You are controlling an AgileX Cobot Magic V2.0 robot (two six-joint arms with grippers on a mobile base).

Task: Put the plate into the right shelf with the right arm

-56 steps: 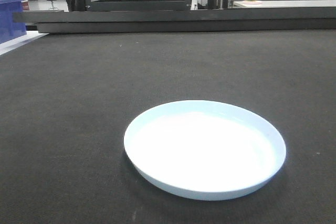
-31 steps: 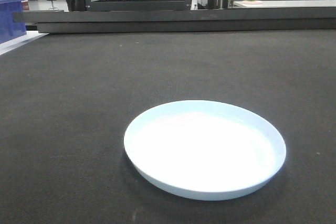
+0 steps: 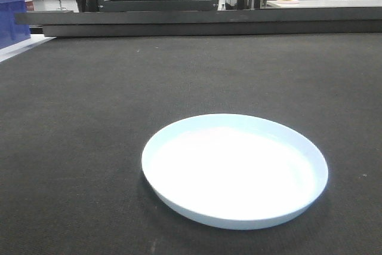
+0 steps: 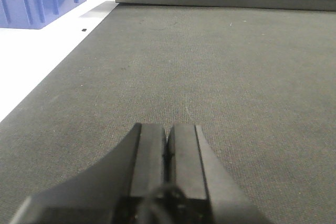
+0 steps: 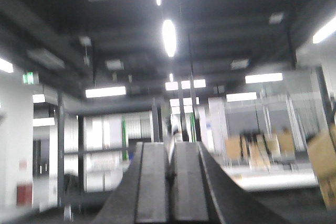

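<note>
In the front view you have the plate [image 3: 234, 171] lying flat on the dark, matted desk [image 3: 89, 117]. It sits close to the near edge and a little right of the middle, and nothing touches it. A blue bin [image 3: 12, 21] stands beyond the desk's far left corner.

In the left wrist view, your left tool [image 4: 167, 132] has its two fingers pressed together with nothing between them. It is over the desk and points toward the far edge. The blue bin stands past the left edge, on a white surface [image 4: 31, 61].

The right wrist view is blurred. Your right tool [image 5: 170, 153] has its fingers together as well, gripping nothing, and is tipped up toward the ceiling lights [image 5: 169, 38].
</note>
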